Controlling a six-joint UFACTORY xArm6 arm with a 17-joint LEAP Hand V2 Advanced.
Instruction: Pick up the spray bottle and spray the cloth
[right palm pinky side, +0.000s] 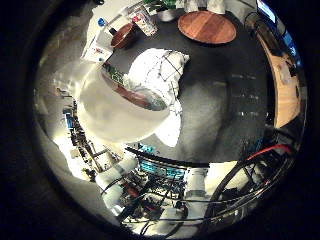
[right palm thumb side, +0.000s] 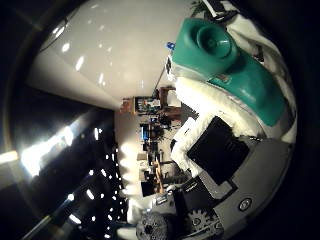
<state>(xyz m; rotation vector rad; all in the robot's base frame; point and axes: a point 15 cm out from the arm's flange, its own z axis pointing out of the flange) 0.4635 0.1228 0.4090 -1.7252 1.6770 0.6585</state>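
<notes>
The spray bottle (right palm pinky side: 112, 112), white and rounded with a red and green label, fills much of the little finger side view and lies close against my palm. My right hand (right palm thumb side: 220, 150) shows as white, black and geared parts, and the bottle's teal spray head reaches across the thumb side view. The hand looks shut on the bottle. Just beyond the bottle a white cloth (right palm pinky side: 162, 70) with thin black grid lines lies crumpled on the dark table (right palm pinky side: 225, 100). The bottle's nozzle is in view.
A round wooden board (right palm pinky side: 206, 26) lies on the table beyond the cloth. A brown bowl (right palm pinky side: 124, 36), a printed cup (right palm pinky side: 145, 22) and a white box (right palm pinky side: 97, 50) stand at the table's far side. A wooden desk (right palm pinky side: 285, 85) runs alongside.
</notes>
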